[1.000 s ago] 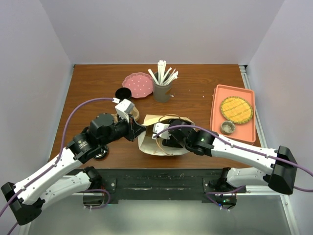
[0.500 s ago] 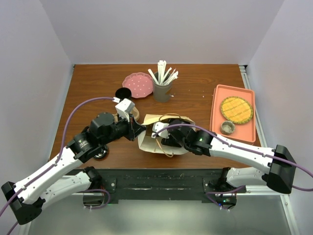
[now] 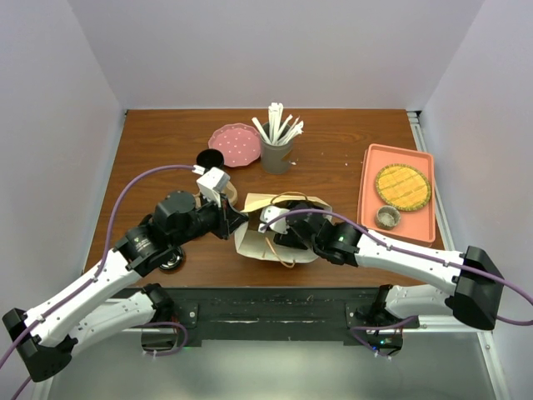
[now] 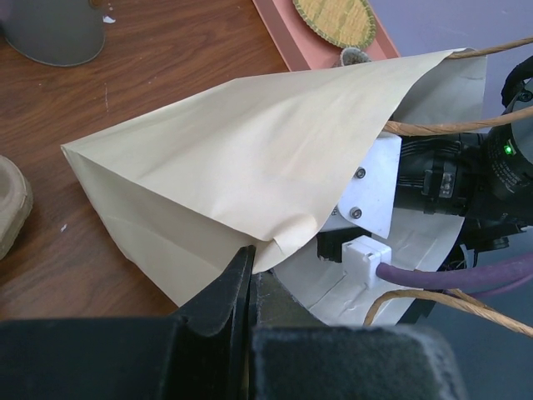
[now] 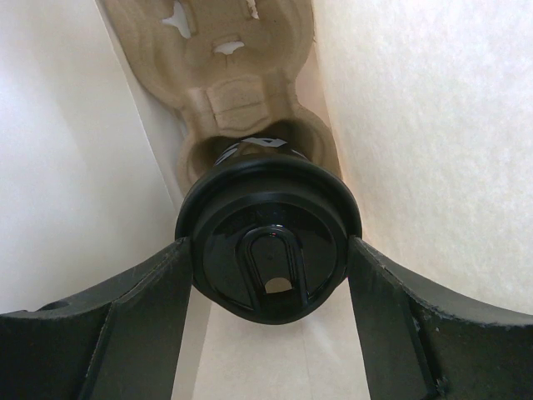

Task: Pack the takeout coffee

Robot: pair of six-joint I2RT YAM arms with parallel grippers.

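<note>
Clamping the small black lidded takeout coffee cup (image 5: pixel 268 218) with my right gripper (image 5: pixel 268 275) inside the tan paper bag (image 4: pixel 225 158), I point its axis ahead into a socket of the moulded pulp carrier (image 5: pixel 237 108); my left gripper (image 4: pixel 250 287) pinches the bag's rim.

The right gripper (image 5: pixel 271 250) has eased slightly deeper into the paper bag (image 4: pixel 233 158)

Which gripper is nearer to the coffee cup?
Right. The right gripper clasps the lid of the cup inside the bag; the left gripper is outside, pinching the bag's edge.
</note>
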